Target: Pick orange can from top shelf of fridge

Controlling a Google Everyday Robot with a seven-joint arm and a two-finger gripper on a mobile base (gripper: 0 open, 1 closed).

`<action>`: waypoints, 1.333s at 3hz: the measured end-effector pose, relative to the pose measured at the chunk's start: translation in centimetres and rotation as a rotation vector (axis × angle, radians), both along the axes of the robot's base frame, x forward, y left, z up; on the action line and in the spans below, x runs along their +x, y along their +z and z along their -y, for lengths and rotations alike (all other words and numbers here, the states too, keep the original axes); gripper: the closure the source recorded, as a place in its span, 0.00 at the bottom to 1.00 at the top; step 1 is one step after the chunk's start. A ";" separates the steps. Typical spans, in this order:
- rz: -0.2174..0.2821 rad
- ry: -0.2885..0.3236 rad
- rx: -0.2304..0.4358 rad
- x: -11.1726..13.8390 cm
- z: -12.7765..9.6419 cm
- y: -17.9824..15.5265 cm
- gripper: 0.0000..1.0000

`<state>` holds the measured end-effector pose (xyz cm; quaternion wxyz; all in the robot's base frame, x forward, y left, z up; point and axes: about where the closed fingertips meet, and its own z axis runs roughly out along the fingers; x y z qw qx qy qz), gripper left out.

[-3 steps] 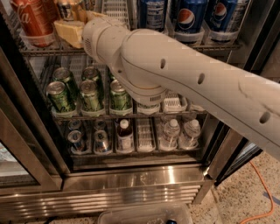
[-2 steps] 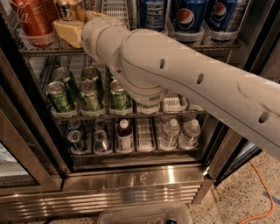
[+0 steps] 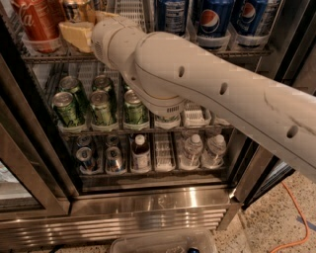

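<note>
The orange can [image 3: 79, 9] stands on the top shelf [image 3: 49, 57] of the fridge [image 3: 148, 210], at the upper left, with only its lower golden body in view. My gripper [image 3: 77, 34] is at the end of the white arm, closed around the can, and hides the can's base. A red cola can [image 3: 37, 22] stands just left of it. Blue Pepsi cans [image 3: 215, 20] line the same shelf to the right.
Green cans [image 3: 101, 106] fill the middle rack under the arm. Lower down are small cans, a dark bottle [image 3: 140, 153] and water bottles [image 3: 193, 148]. The glass door frame [image 3: 29, 168] stands at the left. An orange cable [image 3: 296, 222] lies on the floor at the right.
</note>
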<state>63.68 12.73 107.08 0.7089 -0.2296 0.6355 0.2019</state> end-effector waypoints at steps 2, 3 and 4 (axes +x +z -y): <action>0.038 0.002 0.003 0.4 0.2 1.5 1.00; 0.075 -0.002 0.008 0.7 0.6 2.9 1.00; 0.101 -0.005 0.010 0.4 1.3 4.1 1.00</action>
